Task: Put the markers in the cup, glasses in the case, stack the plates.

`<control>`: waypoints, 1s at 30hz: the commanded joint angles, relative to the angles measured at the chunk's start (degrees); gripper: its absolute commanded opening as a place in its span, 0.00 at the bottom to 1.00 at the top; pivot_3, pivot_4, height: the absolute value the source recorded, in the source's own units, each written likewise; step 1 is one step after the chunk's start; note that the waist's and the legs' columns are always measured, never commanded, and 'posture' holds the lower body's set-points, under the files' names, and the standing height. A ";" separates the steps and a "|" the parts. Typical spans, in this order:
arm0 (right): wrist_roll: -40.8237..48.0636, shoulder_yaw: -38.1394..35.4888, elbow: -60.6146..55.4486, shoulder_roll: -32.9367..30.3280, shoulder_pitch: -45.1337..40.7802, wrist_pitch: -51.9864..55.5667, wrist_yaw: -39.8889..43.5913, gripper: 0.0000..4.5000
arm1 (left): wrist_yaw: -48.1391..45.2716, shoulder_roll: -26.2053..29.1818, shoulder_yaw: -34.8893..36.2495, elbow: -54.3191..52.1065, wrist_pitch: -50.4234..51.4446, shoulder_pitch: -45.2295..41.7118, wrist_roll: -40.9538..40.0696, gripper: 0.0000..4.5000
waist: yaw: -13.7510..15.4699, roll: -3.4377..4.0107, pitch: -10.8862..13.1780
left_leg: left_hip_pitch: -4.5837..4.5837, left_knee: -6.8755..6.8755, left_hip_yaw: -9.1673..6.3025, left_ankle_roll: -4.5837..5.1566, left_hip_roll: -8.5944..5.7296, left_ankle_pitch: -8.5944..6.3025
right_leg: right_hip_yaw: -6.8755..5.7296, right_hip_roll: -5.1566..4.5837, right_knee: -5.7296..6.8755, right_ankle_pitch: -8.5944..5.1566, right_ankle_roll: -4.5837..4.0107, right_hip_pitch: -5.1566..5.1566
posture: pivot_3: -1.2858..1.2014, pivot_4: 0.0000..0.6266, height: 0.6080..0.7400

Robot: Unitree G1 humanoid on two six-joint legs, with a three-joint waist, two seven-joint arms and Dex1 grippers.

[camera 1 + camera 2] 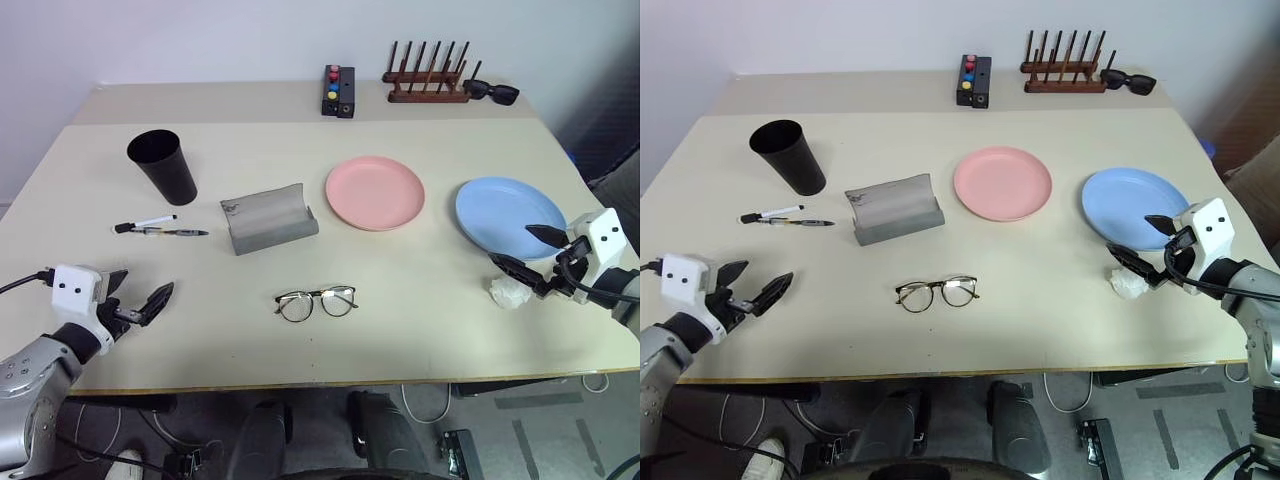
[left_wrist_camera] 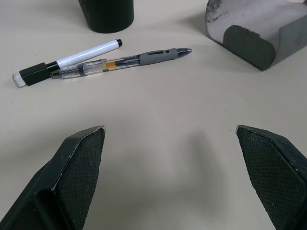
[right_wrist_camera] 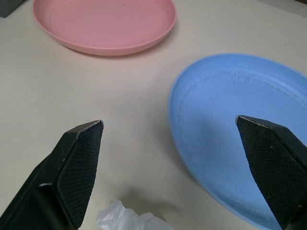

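A black cup (image 1: 163,165) stands at the far left of the table. Just in front of it lie the markers: a white one with a black cap (image 1: 145,224) and a thin dark pen (image 1: 178,232), side by side. The grey case (image 1: 268,219) lies open at the centre, with the wire-rimmed glasses (image 1: 316,301) nearer the front edge. The pink plate (image 1: 375,192) and the blue plate (image 1: 510,216) sit apart to the right. My left gripper (image 1: 140,288) hovers open near the front left, short of the markers. My right gripper (image 1: 525,250) is open over the blue plate's near rim.
A crumpled white tissue (image 1: 508,291) lies by the right gripper, in front of the blue plate. At the back stand a wooden peg rack (image 1: 428,85), black sunglasses (image 1: 492,92) and a black box with coloured buttons (image 1: 338,91).
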 commanded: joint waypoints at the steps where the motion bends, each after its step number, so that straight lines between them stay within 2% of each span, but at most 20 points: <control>1: 0.36 -0.34 -1.23 -0.79 -1.23 -0.03 -0.07 1.00 | 0.45 -0.27 1.13 -1.79 -0.72 -0.40 -0.58 0.99 | 0.00 0.00 0.00 | 0.00 0.00 0.00 0.00 0.00 0.00 | 0.00 0.00 0.00 0.00 0.00 0.00 | 0.52 0.24 0.96; 13: 0.55 -0.37 -2.99 -1.20 -1.25 1.28 0.26 1.00 | 0.54 -1.19 0.28 -2.26 -0.58 -0.53 -0.71 0.99 | 0.01 0.00 0.00 | 0.00 0.02 0.01 0.00 0.00 0.00 | 0.00 0.00 0.02 0.00 0.00 0.01 | 0.52 0.24 0.96; 19: 0.88 -0.12 -4.30 0.49 -0.69 0.91 -0.50 1.00 | 0.23 0.27 -1.16 -0.61 0.47 -3.70 -0.05 0.99 | 0.14 0.00 0.00 | 0.00 0.07 0.00 0.00 -0.01 0.00 | 0.00 0.00 0.03 0.01 0.00 0.04 | 0.52 0.24 0.96; 26: 1.25 2.39 -6.92 3.38 -2.53 1.02 -2.46 1.00 | -3.55 5.34 -3.37 1.82 2.42 -6.14 0.75 0.99 | -0.12 0.00 -0.02 | 0.02 0.06 0.00 0.00 -0.01 0.00 | 0.00 0.02 0.05 0.01 0.01 0.04 | 0.52 0.24 0.96; 30: 1.40 4.25 -10.00 5.24 -1.94 1.28 -3.40 1.00 | -5.70 9.71 -6.14 5.17 4.53 -10.46 2.07 0.99 | 0.05 -0.01 -0.03 | 0.02 0.09 -0.03 0.00 0.00 0.00 | -0.01 0.07 0.08 0.01 0.00 0.04 | 0.52 0.24 0.96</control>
